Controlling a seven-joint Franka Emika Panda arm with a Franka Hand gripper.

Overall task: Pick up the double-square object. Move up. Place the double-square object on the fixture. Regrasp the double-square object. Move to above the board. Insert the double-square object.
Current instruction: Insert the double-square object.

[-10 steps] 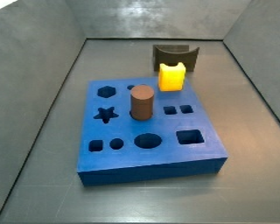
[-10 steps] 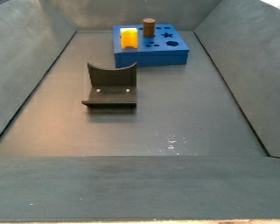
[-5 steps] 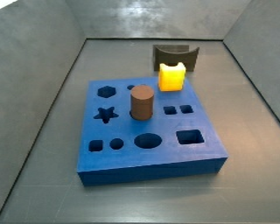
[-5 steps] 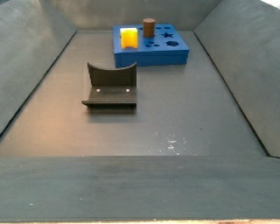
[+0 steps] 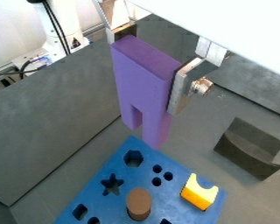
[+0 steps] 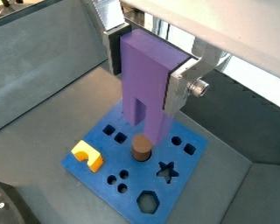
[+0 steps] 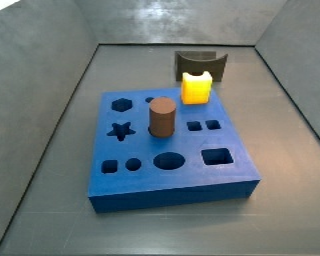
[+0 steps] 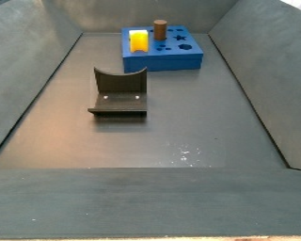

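Note:
My gripper (image 5: 149,77) is shut on the light-purple double-square object (image 5: 140,96) and holds it upright, high above the blue board (image 5: 108,166). Both wrist views show this, with the object (image 6: 149,92) between the silver fingers (image 6: 181,87). Its two-legged stepped end points down at the board (image 6: 184,188). The dark fixture (image 8: 118,94) stands empty on the floor, apart from the board (image 8: 166,63). The gripper and the object are out of view in both side views.
A glowing yellow block (image 7: 196,88) and a brown cylinder (image 7: 162,118) stand in the board (image 7: 190,178), the yellow block at the edge nearest the fixture (image 7: 199,62). Grey walls enclose the floor on all sides.

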